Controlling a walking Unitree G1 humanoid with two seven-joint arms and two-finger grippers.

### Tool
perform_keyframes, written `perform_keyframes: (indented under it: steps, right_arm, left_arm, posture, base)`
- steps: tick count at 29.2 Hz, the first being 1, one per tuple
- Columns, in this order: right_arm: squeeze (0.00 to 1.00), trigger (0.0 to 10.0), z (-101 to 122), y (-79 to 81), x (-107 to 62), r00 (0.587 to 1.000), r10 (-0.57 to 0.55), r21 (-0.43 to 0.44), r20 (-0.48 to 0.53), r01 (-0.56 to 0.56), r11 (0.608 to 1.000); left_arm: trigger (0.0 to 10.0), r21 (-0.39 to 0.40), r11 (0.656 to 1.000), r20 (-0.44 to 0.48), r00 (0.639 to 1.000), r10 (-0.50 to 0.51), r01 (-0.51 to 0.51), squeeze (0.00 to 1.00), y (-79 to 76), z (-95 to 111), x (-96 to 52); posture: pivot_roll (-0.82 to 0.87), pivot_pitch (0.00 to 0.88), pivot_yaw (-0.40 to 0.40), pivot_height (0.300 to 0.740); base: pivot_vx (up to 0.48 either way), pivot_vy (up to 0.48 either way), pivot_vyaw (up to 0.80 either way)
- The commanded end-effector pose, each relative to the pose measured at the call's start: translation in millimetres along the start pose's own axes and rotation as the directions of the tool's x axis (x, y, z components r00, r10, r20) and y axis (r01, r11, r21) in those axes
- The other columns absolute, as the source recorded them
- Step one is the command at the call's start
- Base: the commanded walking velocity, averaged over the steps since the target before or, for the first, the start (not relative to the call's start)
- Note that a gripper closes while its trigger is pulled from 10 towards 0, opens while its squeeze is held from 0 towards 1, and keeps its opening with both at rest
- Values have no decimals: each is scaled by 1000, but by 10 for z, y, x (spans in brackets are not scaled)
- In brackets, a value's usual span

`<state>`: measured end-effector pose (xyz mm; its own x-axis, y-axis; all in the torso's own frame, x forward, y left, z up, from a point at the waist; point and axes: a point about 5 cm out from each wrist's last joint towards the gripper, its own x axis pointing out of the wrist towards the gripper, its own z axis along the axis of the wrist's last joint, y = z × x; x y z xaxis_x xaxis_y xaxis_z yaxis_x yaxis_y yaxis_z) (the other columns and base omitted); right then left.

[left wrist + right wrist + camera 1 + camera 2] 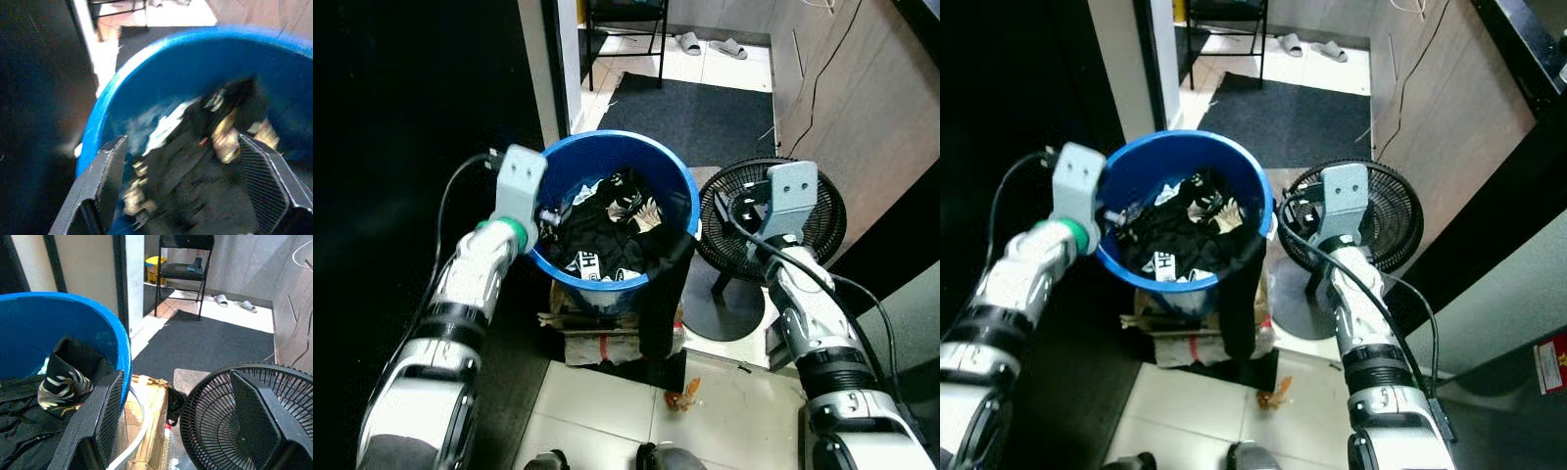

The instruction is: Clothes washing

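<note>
Left arm (460, 294) rises from lower left of the head view to the blue bucket's left rim. Left gripper (190, 186) hangs over the bucket interior, 2 black fingers spread wide, holding nothing; dark clothes lie below and between them.

Blue bucket (677, 186), centre frame, stands upright, mouth facing up toward the camera. It rests on a flattened stack of cardboard (597, 338) on the floor.

Clothes (597, 240) fill the bucket's lower part: a mostly black heap with white lettering and a zebra-patterned piece (63, 387) near the top. No clear long axis to the heap. 1 black garment (661, 294) drapes over the bucket's near-right rim and hangs straight down outside, long axis vertical, lower end near the floor.

Black floor fan (827, 211), right of centre, just beside the bucket, tilted back, grille facing up.

Right arm (813, 323) rises from lower right. Right gripper (181, 421) sits over the fan, fingers wide apart, empty.

Upper frame: dark mat (695, 113), chair (183, 264), 2 slippers (713, 45).
</note>
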<state>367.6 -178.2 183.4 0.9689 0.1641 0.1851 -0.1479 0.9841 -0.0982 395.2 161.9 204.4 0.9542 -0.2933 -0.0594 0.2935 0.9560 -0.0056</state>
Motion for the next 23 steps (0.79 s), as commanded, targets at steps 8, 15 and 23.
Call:
perform_keyframes:
  steps: [8, 15, 23]
  right_arm:
    - [0, 10000, 66, -160, 73, 1000, -23, -39, 7, 23, 999]
    - [0, 10000, 122, -119, 155, 1000, 6, -57, 7, -5, 998]
    - [0, 10000, 179, -129, 215, 1000, 11, -57, 18, -9, 998]
  left_arm:
    - [10000, 114, 974, 6, 980, -198, 196, 0, -307, 203, 83]
    - [10000, 197, 962, -82, 981, -176, 189, 0, -443, 129, 272]
    - [10000, 233, 961, -205, 973, -104, 152, 0, -381, -141, 261]
  posture:
    - [-17, 92, 40, 740]
    - [-31, 77, 49, 740]
    - [-32, 80, 53, 740]
  base:
    - [0, 0, 0]
    - [0, 0, 0]
    - [0, 0, 0]
